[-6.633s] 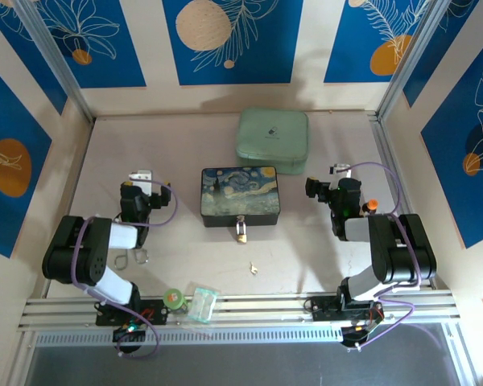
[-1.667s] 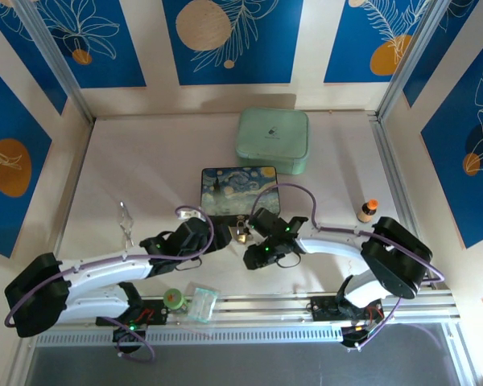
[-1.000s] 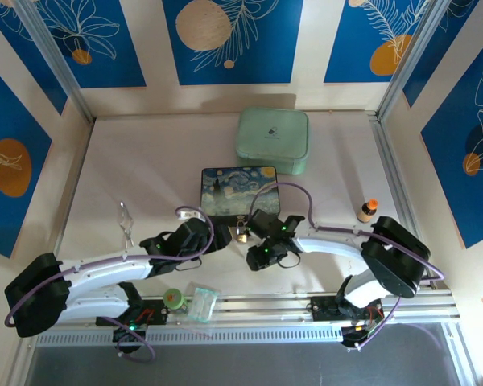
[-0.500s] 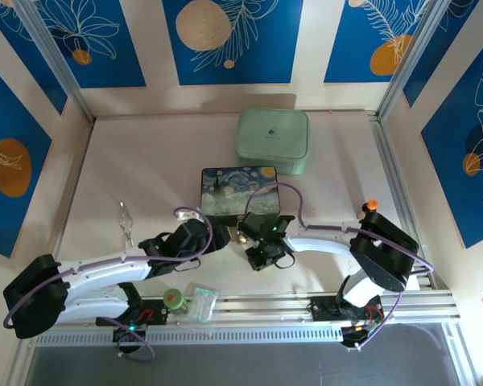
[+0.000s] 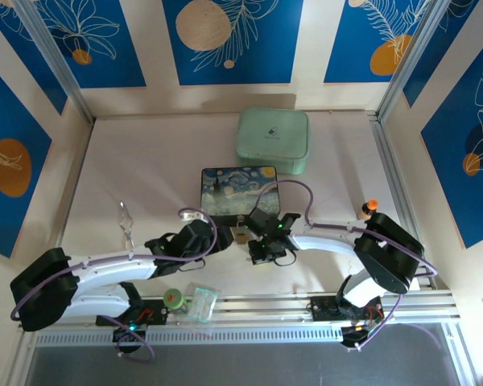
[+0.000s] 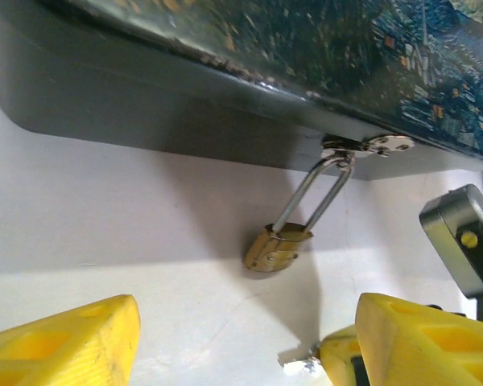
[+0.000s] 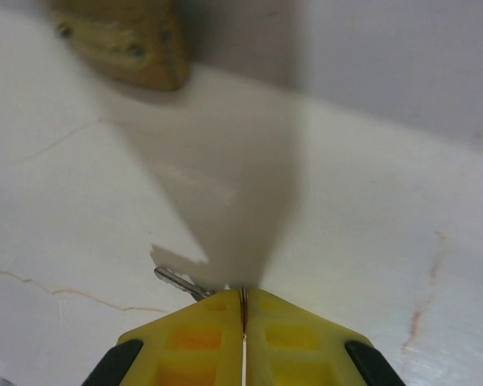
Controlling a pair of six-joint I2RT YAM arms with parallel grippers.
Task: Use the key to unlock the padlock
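In front of the box (image 6: 306, 48), the padlock (image 6: 278, 248) is hanging locked from the hasp. Near it, the right claw (image 7: 243, 314) is pressing together over the key (image 7: 181, 281), grip uncertain; the left claw (image 6: 241, 350) is hovering spread. Inserting and turning remain.

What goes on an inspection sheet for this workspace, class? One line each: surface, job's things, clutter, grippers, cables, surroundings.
Surface: pale table, fine cracks.
Job's things: padlock hangs from the box by its hasp; key juts from the right gripper.
Clutter: green case, bottle, wire clip, jar, clear tub.
Grippers: left gripper open, facing the padlock; right gripper shut on the key.
Cables: purple cables loop along both arms.
Surroundings: blue leaf-print wall panels.
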